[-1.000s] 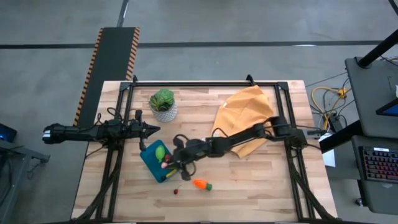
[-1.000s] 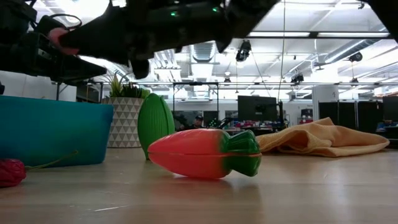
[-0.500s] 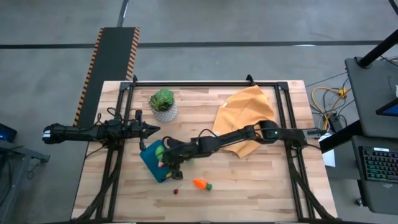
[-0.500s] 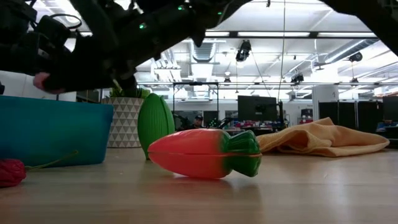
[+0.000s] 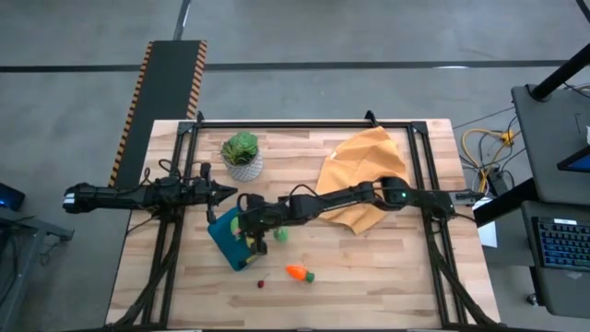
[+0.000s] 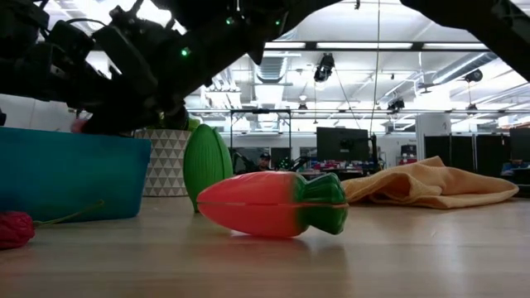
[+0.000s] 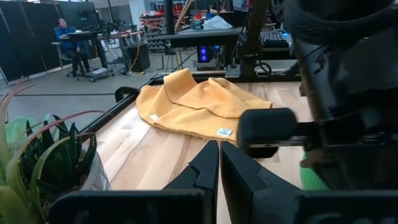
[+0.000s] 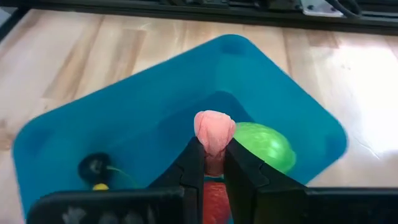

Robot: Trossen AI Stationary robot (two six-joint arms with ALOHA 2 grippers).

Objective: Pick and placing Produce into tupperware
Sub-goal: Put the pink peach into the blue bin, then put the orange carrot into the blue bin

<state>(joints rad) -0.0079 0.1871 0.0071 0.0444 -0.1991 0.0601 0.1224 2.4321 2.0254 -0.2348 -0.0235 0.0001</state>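
The teal tupperware [image 5: 226, 242] [image 8: 143, 106] sits left of the table's middle. Inside it lie a round green toy [image 8: 264, 146] and a small yellow piece [image 8: 99, 185]. My right gripper [image 5: 250, 234] [image 8: 214, 146] hovers over the container, shut on a pink-red toy [image 8: 214, 127]. A green oval toy [image 5: 279, 234] [image 6: 207, 165], the orange carrot [image 5: 298, 273] [image 6: 273, 203] and a small red fruit with a stem [image 5: 261, 283] [image 6: 12, 228] lie on the table beside the container. My left gripper [image 5: 232, 195] [image 7: 219, 149] waits, shut, just beyond the container's far corner. My right gripper pinches the pink-red toy between its two fingers [image 8: 194, 155], coming from above and slanting down into the container. The toy's rounded pink end [image 8: 214, 124] juts past the fingertips. In the low view it shows just above the container's rim [image 6: 79, 124].
A potted green plant [image 5: 241, 152] [image 6: 166, 157] stands beyond the container. The orange cloth [image 5: 364, 175] [image 6: 431, 186] lies crumpled toward the far right, under my right arm. Bare wood shows along the near edge and right of the carrot.
My right gripper, still shut on the pink-red toy, has moved toward the table's left from the container's near right side to over its inside, and has come down until the toy is just above the rim. The loose pieces on the table have stayed put.
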